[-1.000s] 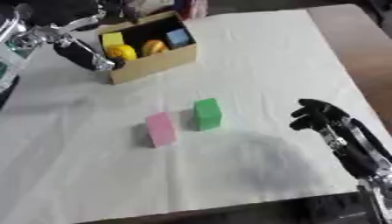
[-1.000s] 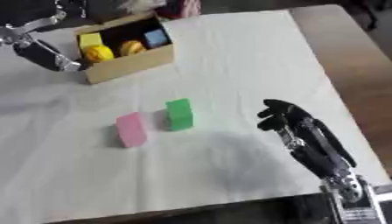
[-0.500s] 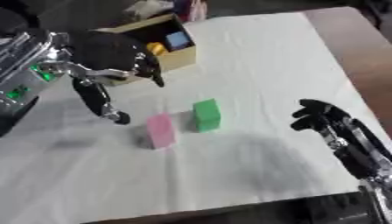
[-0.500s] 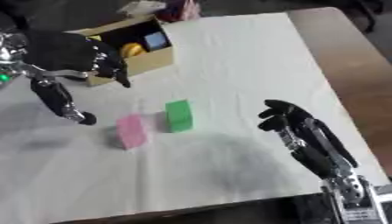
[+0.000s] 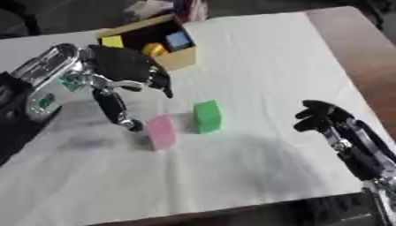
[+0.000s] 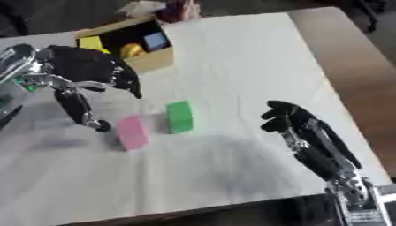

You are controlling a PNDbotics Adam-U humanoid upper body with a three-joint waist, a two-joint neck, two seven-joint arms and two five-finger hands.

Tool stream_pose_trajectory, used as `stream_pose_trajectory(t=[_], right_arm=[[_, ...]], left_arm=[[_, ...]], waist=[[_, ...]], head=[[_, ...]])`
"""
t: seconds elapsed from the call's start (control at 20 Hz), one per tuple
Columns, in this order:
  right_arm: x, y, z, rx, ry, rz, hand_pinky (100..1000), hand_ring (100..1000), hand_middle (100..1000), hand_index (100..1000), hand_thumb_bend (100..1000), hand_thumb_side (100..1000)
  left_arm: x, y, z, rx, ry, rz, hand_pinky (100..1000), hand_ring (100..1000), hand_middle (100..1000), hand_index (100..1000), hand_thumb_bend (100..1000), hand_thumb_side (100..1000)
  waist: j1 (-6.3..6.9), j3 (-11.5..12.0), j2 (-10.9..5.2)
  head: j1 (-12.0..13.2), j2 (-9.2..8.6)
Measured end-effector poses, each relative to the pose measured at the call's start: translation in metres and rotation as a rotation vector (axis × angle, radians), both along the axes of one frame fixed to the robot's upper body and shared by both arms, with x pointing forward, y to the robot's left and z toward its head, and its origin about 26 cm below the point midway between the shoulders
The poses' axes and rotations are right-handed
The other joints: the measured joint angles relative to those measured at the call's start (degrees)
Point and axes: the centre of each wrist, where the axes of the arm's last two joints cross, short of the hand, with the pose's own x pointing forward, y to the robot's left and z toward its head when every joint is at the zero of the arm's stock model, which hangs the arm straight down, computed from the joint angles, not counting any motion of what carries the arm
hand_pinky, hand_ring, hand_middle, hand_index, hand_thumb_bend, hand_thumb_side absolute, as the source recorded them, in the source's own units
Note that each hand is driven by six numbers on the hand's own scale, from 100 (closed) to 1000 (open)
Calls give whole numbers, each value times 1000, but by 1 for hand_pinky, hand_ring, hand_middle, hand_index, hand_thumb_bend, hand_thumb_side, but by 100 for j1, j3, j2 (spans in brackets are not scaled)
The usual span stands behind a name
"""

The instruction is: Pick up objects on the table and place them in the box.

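Observation:
A pink block [image 5: 161, 131] and a green block [image 5: 207, 116] stand side by side on the white cloth. My left hand [image 5: 127, 73] hovers open above and just left of the pink block, thumb [image 5: 116, 109] hanging down beside it, fingers spread toward the green one. It holds nothing. A cardboard box [image 5: 179, 58] at the back left contains a yellow block [image 5: 113, 42], a yellow rounded object [image 5: 154, 49] and a blue block [image 5: 177, 40]. My right hand [image 5: 325, 118] rests at the right, fingers curled, holding nothing.
The white cloth [image 5: 255, 66] covers most of the brown table [image 5: 363, 48]. Some clutter [image 5: 166, 8] lies behind the box at the far edge.
My left hand has moved from the box down and right, and now hangs over the pink block. The right hand has stayed put.

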Motion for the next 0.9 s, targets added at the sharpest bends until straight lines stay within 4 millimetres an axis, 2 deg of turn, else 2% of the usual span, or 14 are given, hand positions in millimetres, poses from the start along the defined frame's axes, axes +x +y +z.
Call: stream_pose_trajectory(t=[0.55,0.9], right_arm=[[0,0,0,0,0,1,695,656,676,863,100,695],[0,1,0,-1,1,6,695,656,676,863,100,696]], left_arm=[[0,0,-15,0,64,16,889,880,767,842,469,329],[2,-7,-25,-10,88,2,893,878,768,836,439,320]], waist=[[2,5,0],[-2,-10,0]], head=[[-1,0],[1,0]])
